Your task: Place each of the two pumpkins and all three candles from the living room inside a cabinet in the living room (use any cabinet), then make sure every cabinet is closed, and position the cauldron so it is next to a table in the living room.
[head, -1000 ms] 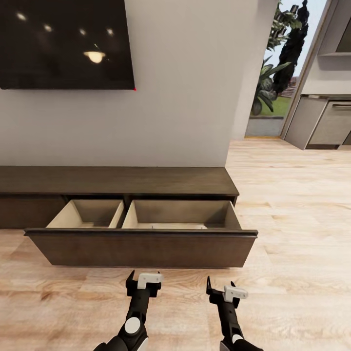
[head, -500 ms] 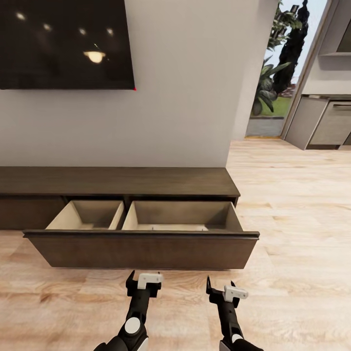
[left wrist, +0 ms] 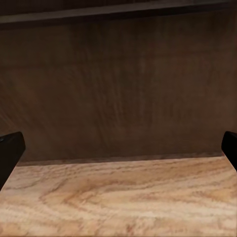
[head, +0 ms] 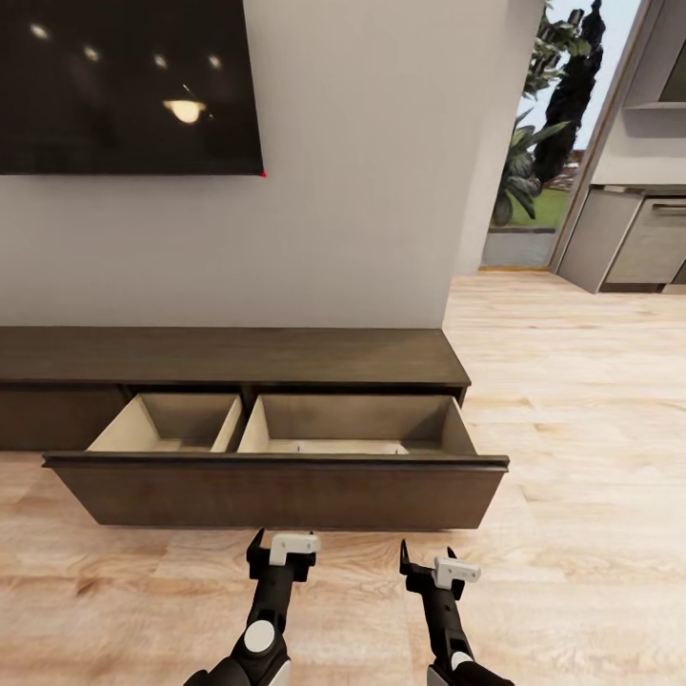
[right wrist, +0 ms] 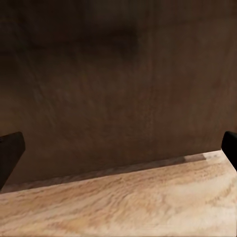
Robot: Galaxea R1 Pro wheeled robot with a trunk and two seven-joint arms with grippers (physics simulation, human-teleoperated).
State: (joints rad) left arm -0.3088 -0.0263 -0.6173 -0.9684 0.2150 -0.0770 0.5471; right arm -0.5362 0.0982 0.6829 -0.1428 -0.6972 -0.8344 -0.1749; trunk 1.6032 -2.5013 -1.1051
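Cabinet: I am judging its open drawer stiff, heavy; pushing the flat front is best.
Left gripper, right gripper: both are standing wide, holding nothing.

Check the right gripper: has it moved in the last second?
Yes, slightly. The right gripper sits a touch nearer the open drawer front of the cabinet; the left gripper looks unchanged.

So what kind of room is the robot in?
Most likely a living room: a big black flat screen hangs on the grey wall above a long, low dark brown wood cabinet with its drawer pulled open. Grey kitchen units show beyond.
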